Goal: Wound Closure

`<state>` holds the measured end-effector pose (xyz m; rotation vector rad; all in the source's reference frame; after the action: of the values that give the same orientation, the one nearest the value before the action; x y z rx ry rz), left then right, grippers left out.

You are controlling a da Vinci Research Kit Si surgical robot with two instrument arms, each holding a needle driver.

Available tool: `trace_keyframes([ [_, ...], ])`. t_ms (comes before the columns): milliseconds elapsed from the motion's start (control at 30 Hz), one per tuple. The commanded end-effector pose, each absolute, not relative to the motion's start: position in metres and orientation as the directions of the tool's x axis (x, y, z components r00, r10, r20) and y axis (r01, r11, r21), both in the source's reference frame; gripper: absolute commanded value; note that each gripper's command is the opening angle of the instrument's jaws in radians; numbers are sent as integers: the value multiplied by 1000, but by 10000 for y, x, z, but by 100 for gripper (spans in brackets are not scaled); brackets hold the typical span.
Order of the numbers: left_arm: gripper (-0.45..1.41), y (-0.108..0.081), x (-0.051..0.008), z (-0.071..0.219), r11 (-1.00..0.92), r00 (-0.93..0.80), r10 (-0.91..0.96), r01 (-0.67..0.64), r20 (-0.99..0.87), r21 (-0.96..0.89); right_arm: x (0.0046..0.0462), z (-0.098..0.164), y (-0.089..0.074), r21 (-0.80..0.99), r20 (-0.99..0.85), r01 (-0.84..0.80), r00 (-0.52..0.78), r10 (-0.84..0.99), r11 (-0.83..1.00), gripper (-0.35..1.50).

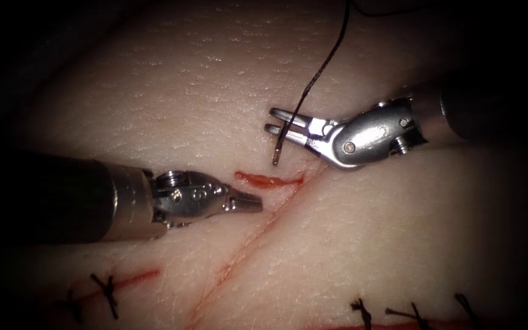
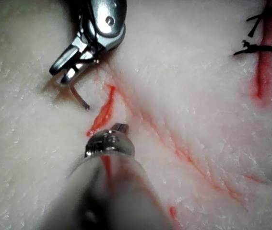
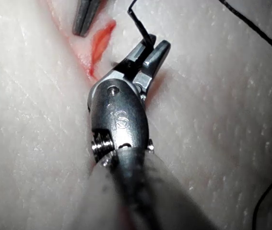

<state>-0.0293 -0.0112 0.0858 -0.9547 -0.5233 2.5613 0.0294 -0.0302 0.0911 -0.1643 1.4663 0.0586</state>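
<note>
Currently your right claw [image 1: 276, 121] is open around the needle [image 1: 278, 150] near its thread [image 1: 322, 64] end, centre frame, tip in the tissue [image 1: 172, 79] beside the cut. Your left claw [image 1: 253, 202], pressed together, holds nothing, left of the cut [image 1: 258, 235].

Two dark knotted stitches [image 1: 106, 292] sit at the endoscope view's lower left, one crossing a short red stitched line [image 1: 135, 279]. Three more dark stitch knots [image 1: 414, 315] stand in a row along the lower right edge. In the left wrist view, two black stitches [image 2: 256, 48] cross another red stitched line [image 2: 262, 72].
</note>
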Motion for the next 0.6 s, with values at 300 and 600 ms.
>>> trace_keyframes([
  [300, -27, -127, -296, 889, -856, -709, 458, -191, -537, -480, 300, 914, -297, -38, -995, -159, 99, -22, 987, -35],
  [600, -27, -126, -288, 890, -853, -712, 460, -187, -531, -488, 305, 915, -297, 130, -986, -183, 78, 147, 974, -35],
])
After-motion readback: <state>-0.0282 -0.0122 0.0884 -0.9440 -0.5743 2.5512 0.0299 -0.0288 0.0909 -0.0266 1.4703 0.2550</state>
